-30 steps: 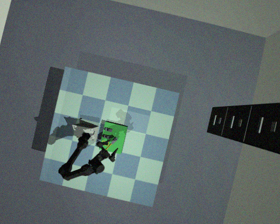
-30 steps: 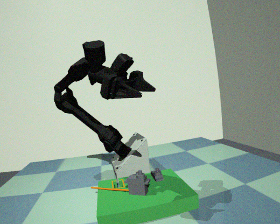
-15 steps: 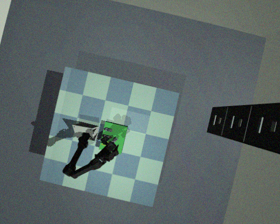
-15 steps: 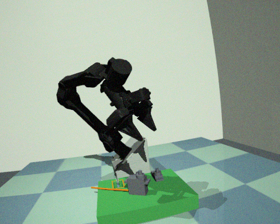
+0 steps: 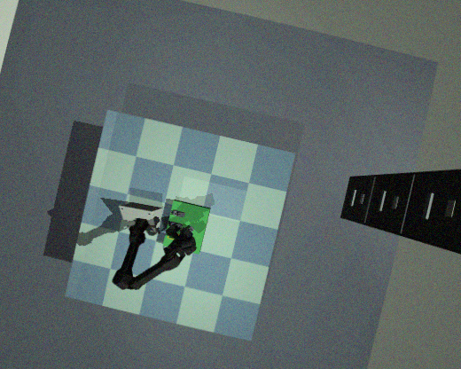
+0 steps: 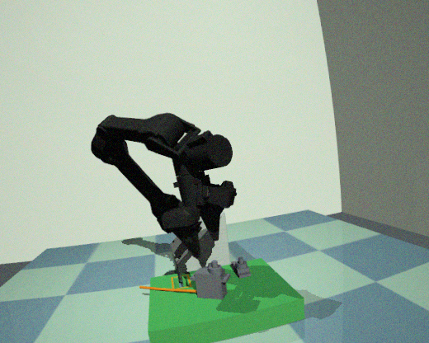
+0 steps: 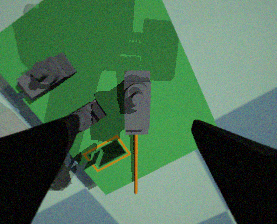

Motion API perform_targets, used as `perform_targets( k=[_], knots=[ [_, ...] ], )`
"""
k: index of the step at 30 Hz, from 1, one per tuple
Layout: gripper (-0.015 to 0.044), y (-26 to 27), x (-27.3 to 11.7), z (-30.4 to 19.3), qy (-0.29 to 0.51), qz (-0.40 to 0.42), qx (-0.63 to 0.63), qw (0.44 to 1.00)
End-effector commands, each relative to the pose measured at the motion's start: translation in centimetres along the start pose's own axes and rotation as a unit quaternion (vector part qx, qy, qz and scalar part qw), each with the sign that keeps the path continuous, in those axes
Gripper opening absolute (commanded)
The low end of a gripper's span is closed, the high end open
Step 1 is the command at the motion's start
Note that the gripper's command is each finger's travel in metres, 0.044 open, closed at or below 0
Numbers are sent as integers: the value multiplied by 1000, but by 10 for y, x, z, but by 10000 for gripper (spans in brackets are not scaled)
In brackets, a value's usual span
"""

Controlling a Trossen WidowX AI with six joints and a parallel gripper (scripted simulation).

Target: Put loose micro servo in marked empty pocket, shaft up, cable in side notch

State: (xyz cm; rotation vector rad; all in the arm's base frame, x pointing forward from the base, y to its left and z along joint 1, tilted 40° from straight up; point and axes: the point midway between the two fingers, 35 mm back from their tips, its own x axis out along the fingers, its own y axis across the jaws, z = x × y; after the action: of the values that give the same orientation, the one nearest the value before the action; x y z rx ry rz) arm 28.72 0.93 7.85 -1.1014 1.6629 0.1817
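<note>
The loose micro servo (image 6: 210, 284) (image 7: 138, 112) is a grey block standing on top of the green deck (image 5: 199, 217) (image 6: 275, 303) (image 7: 181, 120), with its output shaft up. Its straight orange cable (image 6: 163, 288) (image 7: 136, 170) runs out past the deck's edge. The marked pocket is a dark opening inside an orange outline (image 6: 172, 283) (image 7: 114, 163), beside the cable in the wrist view. My gripper (image 6: 207, 248) (image 7: 137, 122) is open and empty, pointing down above the deck. In the wrist view the servo shows between its spread fingertips, lower than they are.
Another grey servo (image 6: 241, 268) (image 7: 46, 77) sits in the deck. A further grey one (image 7: 89, 115) shows close to the left finger in the wrist view. The arm's pale sloped base (image 5: 140, 214) (image 6: 223, 247) stands beside the deck. A black cabinet (image 5: 417, 217) is far off.
</note>
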Motion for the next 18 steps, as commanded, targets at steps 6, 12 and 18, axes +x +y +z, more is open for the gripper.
perform_targets(
  k=[6, 12, 18],
  knots=[
    [440, -2, 13, -13, 59, -5, -29, 998],
    [440, -3, 28, -15, 59, -5, -29, 998],
    [440, -3, 39, -17, 59, -6, -29, 998]
  ],
)
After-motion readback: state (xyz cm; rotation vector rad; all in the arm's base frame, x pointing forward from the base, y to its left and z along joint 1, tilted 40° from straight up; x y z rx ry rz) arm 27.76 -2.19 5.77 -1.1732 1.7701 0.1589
